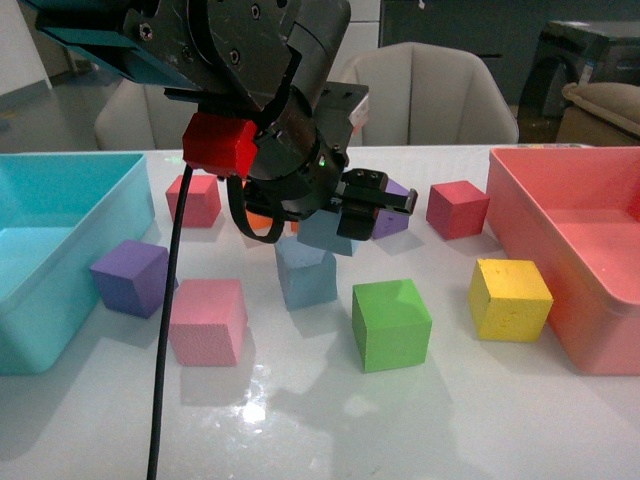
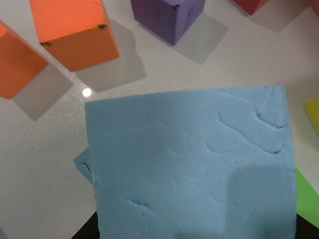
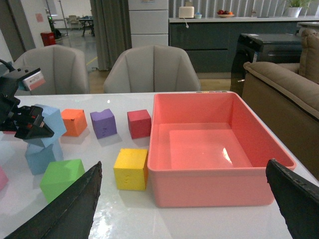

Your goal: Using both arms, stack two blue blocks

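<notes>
Blue stacking looks nearly done. The lower blue block (image 1: 305, 272) sits mid-table, just beyond the pink cube (image 1: 207, 320) and the green cube (image 1: 390, 322). The left gripper (image 1: 345, 222) is clamped on the upper blue block (image 1: 322, 234), which is tilted and seemingly touching the lower one's top. Squaring it and letting go remain, I'd say. The right gripper (image 3: 184, 162) gapes wide, off right by the pink bin (image 3: 209, 186).
</notes>
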Robot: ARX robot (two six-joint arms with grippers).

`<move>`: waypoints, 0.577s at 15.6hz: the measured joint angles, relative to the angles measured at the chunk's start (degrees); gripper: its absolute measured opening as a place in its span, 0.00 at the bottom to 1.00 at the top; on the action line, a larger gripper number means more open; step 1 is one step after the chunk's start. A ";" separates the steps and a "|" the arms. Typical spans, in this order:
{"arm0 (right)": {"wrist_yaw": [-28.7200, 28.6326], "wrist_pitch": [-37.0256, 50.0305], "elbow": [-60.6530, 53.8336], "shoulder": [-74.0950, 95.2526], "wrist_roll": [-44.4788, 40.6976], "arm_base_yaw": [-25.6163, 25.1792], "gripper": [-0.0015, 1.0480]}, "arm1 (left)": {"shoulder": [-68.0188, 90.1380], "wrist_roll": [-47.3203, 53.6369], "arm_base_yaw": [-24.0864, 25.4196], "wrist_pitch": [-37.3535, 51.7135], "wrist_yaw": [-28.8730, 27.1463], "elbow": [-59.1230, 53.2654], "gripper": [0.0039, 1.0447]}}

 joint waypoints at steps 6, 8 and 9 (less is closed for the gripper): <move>0.00 0.00 0.00 0.00 0.00 0.00 0.94 | 3.37 -3.21 2.97 -0.55 -0.09 2.16 0.46; 0.00 0.00 0.00 0.00 0.00 0.00 0.94 | 3.74 -3.89 3.06 0.28 0.13 1.55 0.46; 0.00 0.00 0.00 0.00 0.00 0.00 0.94 | 3.93 -4.00 3.04 0.28 0.11 1.55 0.46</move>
